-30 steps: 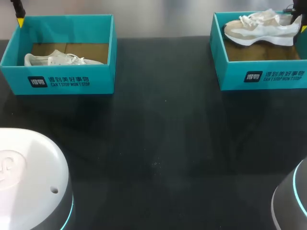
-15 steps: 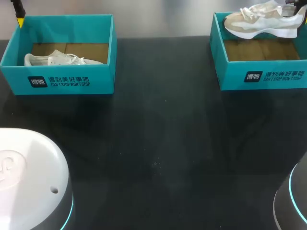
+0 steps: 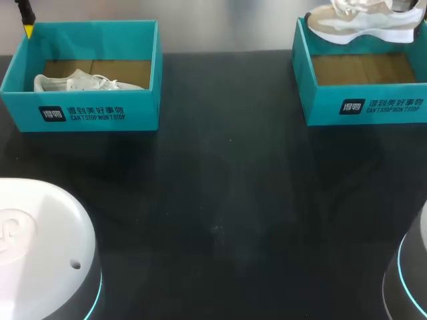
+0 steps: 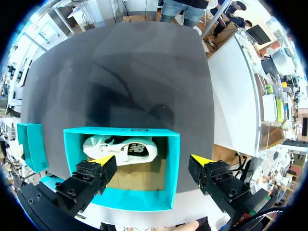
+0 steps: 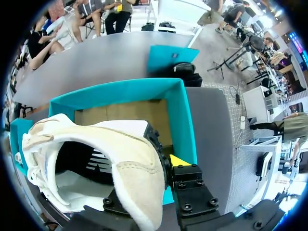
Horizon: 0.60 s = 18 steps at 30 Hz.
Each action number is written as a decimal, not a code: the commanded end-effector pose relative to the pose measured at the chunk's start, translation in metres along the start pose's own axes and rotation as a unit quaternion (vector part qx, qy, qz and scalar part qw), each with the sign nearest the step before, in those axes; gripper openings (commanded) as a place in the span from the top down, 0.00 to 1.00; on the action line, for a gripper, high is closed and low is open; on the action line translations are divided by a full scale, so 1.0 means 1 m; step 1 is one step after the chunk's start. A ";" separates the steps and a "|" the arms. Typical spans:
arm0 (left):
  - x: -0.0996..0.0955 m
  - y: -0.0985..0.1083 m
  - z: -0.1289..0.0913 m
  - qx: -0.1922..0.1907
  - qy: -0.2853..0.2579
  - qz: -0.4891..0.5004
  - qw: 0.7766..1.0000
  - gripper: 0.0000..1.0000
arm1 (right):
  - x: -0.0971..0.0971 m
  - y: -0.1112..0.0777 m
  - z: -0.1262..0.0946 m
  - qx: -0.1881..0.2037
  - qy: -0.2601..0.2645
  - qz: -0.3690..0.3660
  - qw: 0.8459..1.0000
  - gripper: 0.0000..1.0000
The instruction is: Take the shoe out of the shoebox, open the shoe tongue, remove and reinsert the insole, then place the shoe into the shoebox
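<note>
A beige and white shoe [image 3: 360, 20] hangs above the right teal shoebox [image 3: 363, 107], clear of its cardboard floor. In the right wrist view my right gripper [image 5: 162, 167] is shut on the shoe's heel [image 5: 137, 168]. One yellow fingertip [image 5: 179, 160] shows outside the heel; the other is hidden inside the shoe. A second white shoe [image 3: 87, 83] lies in the left teal shoebox [image 3: 87, 113]. My left gripper [image 4: 153, 161] hovers open high above that box [image 4: 120, 199] and its shoe [image 4: 122, 149]. Only one of its fingertips [image 3: 28, 30] shows in the head view.
The black tabletop [image 3: 220, 200] stretches between and in front of the two boxes. Both arm bases [image 3: 40, 247] sit at the near corners.
My right gripper has lifted the beige shoe up out of the right shoebox, so its sole now clears the box's back wall. The left arm has not moved.
</note>
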<state>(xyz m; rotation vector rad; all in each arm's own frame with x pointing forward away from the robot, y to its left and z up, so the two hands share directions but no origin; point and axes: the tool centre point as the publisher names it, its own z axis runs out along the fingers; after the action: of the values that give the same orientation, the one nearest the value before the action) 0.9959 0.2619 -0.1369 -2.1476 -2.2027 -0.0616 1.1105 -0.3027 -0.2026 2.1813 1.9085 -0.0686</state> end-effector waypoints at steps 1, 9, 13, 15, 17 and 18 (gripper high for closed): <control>0.000 0.000 -0.001 0.000 0.001 0.001 1.000 0.00 | 0.006 -0.026 -0.042 -0.022 -0.010 0.001 1.000 1.00; 0.000 0.000 -0.001 0.000 0.001 0.001 1.000 0.00 | 0.027 -0.069 -0.088 -0.041 -0.029 0.002 0.999 1.00; 0.000 0.000 -0.001 0.000 0.001 0.001 1.000 0.00 | 0.040 -0.092 -0.100 -0.043 -0.029 0.004 0.999 1.00; 0.000 0.000 -0.001 0.000 0.001 0.001 1.000 0.00 | 0.049 -0.107 -0.107 -0.049 -0.030 0.010 0.998 1.00; 0.000 0.000 -0.001 0.000 0.001 0.001 1.000 0.00 | 0.055 -0.118 -0.111 -0.050 -0.032 0.013 0.998 1.00; 0.000 0.000 -0.001 0.000 0.001 0.001 1.000 0.00 | 0.058 -0.124 -0.114 -0.050 -0.031 0.016 0.998 1.00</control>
<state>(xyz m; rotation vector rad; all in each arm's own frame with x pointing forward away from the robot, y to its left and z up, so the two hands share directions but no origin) 0.9959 0.2618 -0.1369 -2.1476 -2.2026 -0.0616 1.0148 -0.2183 -0.1301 2.1969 1.8542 -0.1408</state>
